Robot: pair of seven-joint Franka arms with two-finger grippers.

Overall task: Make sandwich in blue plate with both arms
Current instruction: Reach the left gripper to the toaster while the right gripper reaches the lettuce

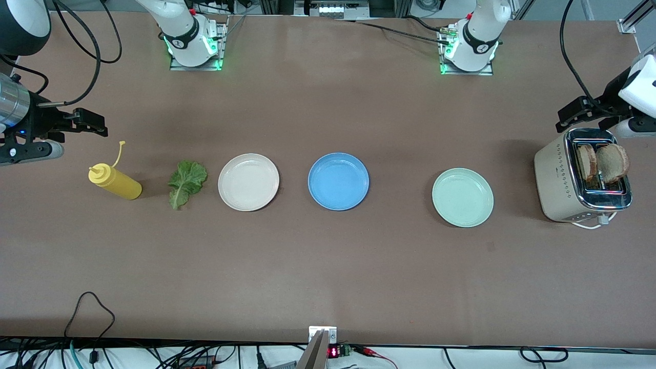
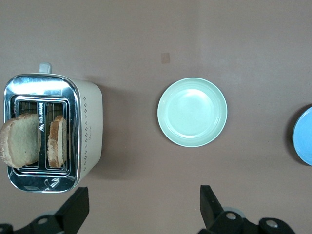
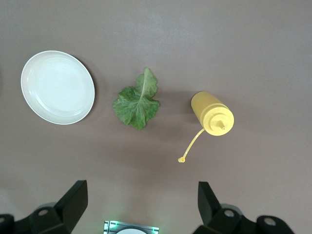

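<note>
The blue plate (image 1: 338, 181) lies mid-table with nothing on it; its edge (image 2: 304, 136) shows in the left wrist view. Two bread slices (image 1: 587, 161) (image 1: 612, 163) stand in the toaster's slots, also seen as slices (image 2: 19, 139) (image 2: 57, 141). A lettuce leaf (image 1: 187, 182) (image 3: 137, 102) lies flat on the table toward the right arm's end. My left gripper (image 1: 571, 117) (image 2: 144, 204) hangs open in the air by the toaster, holding nothing. My right gripper (image 1: 92, 123) (image 3: 141, 200) is open above the table near the yellow bottle, holding nothing.
A cream toaster (image 1: 564, 177) (image 2: 87, 126) stands at the left arm's end. A mint-green plate (image 1: 463, 197) (image 2: 192, 112) lies between it and the blue plate. A cream-white plate (image 1: 248, 182) (image 3: 57, 87) sits beside the lettuce. A yellow squeeze bottle (image 1: 115, 182) (image 3: 212, 113) lies past the leaf.
</note>
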